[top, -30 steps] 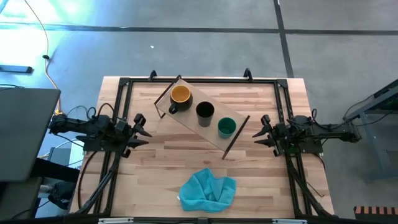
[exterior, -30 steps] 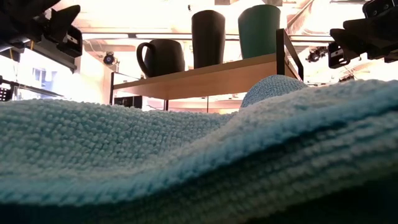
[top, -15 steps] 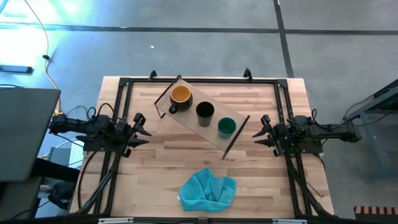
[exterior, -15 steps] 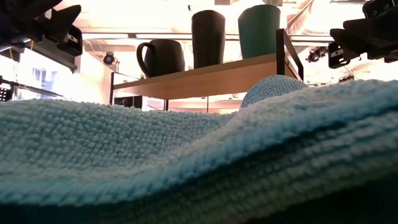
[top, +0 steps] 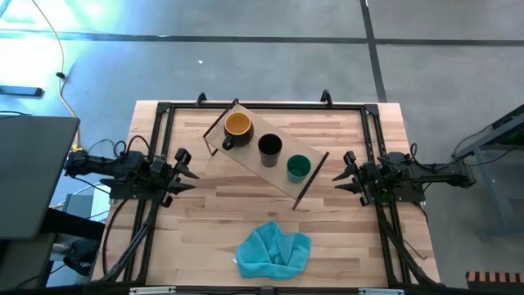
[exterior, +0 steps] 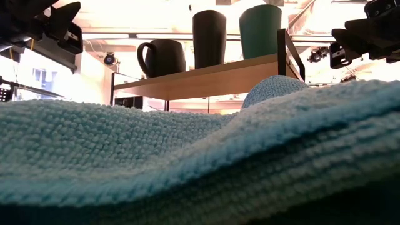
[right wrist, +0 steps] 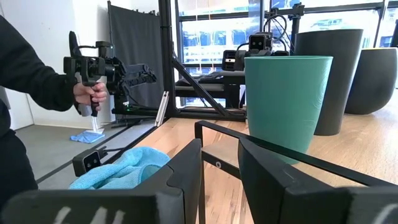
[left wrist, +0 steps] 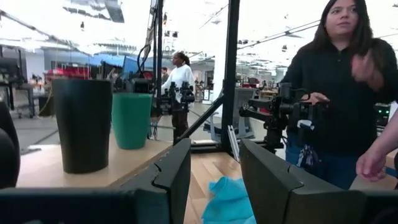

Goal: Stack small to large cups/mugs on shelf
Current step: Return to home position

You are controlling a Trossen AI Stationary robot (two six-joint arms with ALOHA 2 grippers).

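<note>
Shelf (top: 272, 170), a long rectangular light wooden board on thin black metal end legs, set slantwise on the far half of the striped wooden tabletop (top: 348, 131), one end toward the far left corner, the other toward the right edge. Carries three vessels upright in one row, none touching: round black mug (top: 237, 124) with a yellow-orange inside and a dark handle at the far-left end, tall black cup (top: 270, 146) at the middle, green cup (top: 298, 167) at the near-right end. At the left edge of the tabletop, left gripper (top: 187, 170), clear of the shelf, jaws released and empty. At the right edge, right gripper (top: 343, 170), near the shelf's end leg, jaws likewise spread, grasping nothing. Near the middle of the near edge, crumpled teal-blue cloth (top: 274, 250), well apart from the shelf. Beyond the table, in the left wrist view, person in a dark top (left wrist: 348, 93).
</note>
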